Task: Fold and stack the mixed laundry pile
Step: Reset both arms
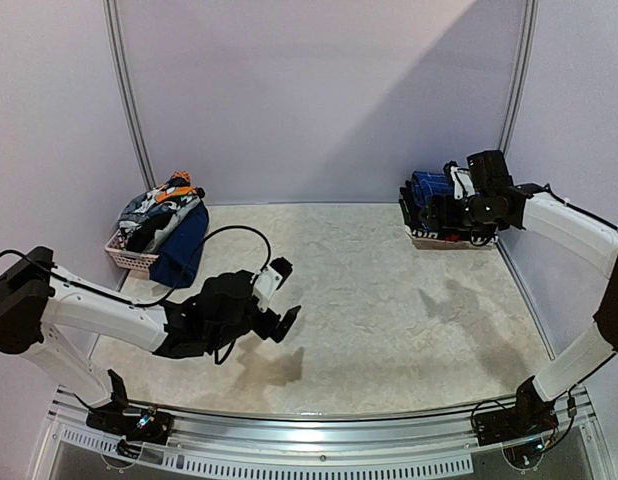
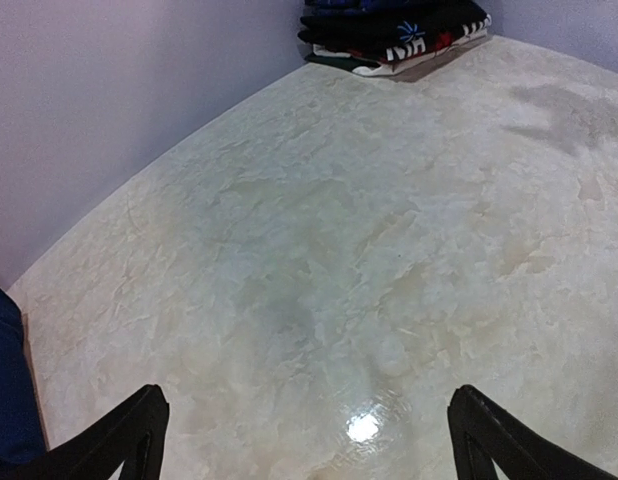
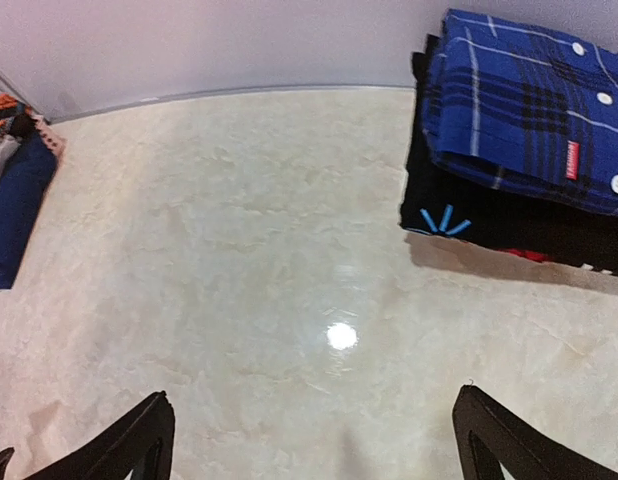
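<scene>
The pale marbled worktop (image 1: 389, 300) is mostly bare, and the basket (image 1: 127, 258) sits at its far left corner by the wall. The pile (image 1: 159, 212) fills that basket and heaps above its rim, with grey, white and orange pieces tangled on top. A navy piece (image 1: 184, 255) spills over the basket's near side onto the worktop. Well apart from the basket, straight across at the far right corner, stands the stack (image 3: 509, 215) of folded dark garments. A blue plaid shirt (image 3: 529, 110) lies flat on top of it, buttons showing. The left pincer (image 1: 285, 297) hovers near the basket, off its near right, released with nothing between its fingers and only bare worktop under it. The right pincer (image 3: 314, 395) hangs far from the basket, just beside the stack on the side facing the basket, also spread wide and empty. The step in hand looks to be fetching the next garment, and the left pincer is the closer one. The navy piece seems the best pick, since it hangs free of the basket. Pinch one layer near an edge, lift until the cloth clears the rim, then draw it away from the basket so the pile and the light basket are not dragged along. The right pincer can meet it there to spread it.
</scene>
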{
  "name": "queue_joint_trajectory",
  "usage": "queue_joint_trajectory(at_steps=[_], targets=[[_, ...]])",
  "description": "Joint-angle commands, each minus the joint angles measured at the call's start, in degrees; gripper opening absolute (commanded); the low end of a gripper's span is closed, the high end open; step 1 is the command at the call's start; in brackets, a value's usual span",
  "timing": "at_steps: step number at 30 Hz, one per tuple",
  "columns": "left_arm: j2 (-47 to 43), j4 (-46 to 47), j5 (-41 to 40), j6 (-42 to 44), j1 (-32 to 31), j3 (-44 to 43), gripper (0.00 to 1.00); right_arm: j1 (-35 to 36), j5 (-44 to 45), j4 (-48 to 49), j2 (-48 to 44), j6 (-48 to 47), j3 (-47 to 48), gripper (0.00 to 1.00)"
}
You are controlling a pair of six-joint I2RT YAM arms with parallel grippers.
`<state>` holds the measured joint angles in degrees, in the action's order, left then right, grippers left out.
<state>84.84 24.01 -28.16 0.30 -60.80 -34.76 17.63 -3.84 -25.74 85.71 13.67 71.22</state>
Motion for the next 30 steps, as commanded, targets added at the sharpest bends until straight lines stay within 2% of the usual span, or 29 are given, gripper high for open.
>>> queue_joint_trajectory(at_steps=[1,9,17,25,30], targets=[[-3.0,-3.4,-4.0,2.7,1.2,-1.1,1.00,2.7,-4.8,7.1,-5.4,1.2,-5.2,0.99],[-5.8,-6.0,-8.5,4.0,4.5,-2.2,1.00,4.2,-5.6,22.9,-16.4,6.3,-21.3,0.99],[-10.6,-11.8,-11.2,-0.6,11.8,-3.4,0.99,4.1,-0.7,30.4,-23.9,8.8,-33.4,0.99],[-18.9,-13.9,-10.3,-5.2,19.4,1.6,1.00,4.1,3.5,35.8,-31.1,9.6,-41.8,0.99],[-21.5,-14.0,-9.6,-6.4,22.7,3.8,0.99,4.2,8.9,38.2,-33.8,13.4,-44.4,0.99]])
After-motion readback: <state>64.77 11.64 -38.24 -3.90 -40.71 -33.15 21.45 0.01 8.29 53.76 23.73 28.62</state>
